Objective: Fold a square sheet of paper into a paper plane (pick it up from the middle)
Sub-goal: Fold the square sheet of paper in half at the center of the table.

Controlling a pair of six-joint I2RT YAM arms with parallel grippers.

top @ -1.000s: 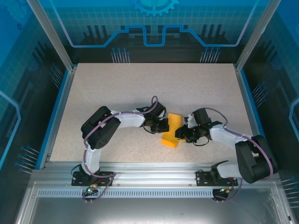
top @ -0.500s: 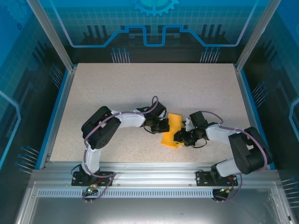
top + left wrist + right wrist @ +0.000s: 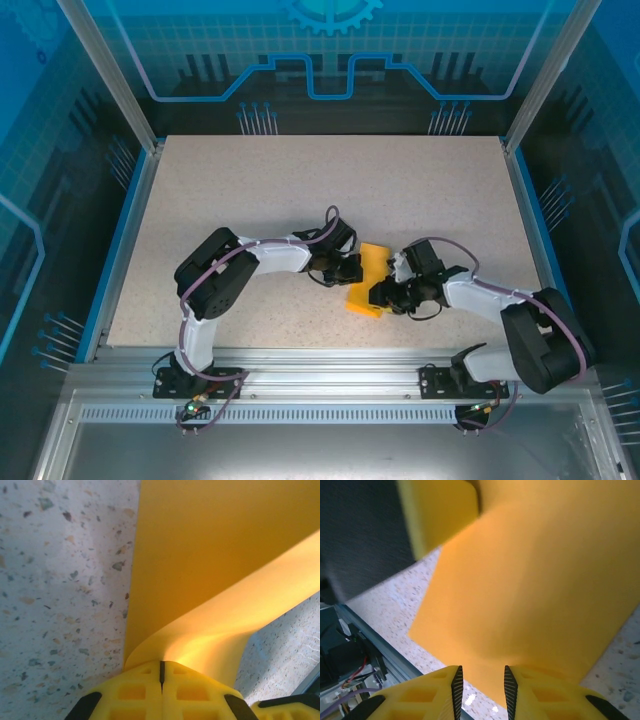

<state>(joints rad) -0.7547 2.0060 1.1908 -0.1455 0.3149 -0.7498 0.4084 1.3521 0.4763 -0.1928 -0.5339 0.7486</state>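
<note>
Left gripper point(image 3: 161, 669) clamps paper point(image 3: 200, 555), seemingly curled.

Speckled beige table point(image 3: 250, 200), folded orange-yellow sheet of paper point(image 3: 368, 285) resting near its front middle

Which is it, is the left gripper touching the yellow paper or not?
Touching. In the left wrist view the left gripper is shut, and the square sheet of paper bends up straight out of its closed fingertips.
</note>
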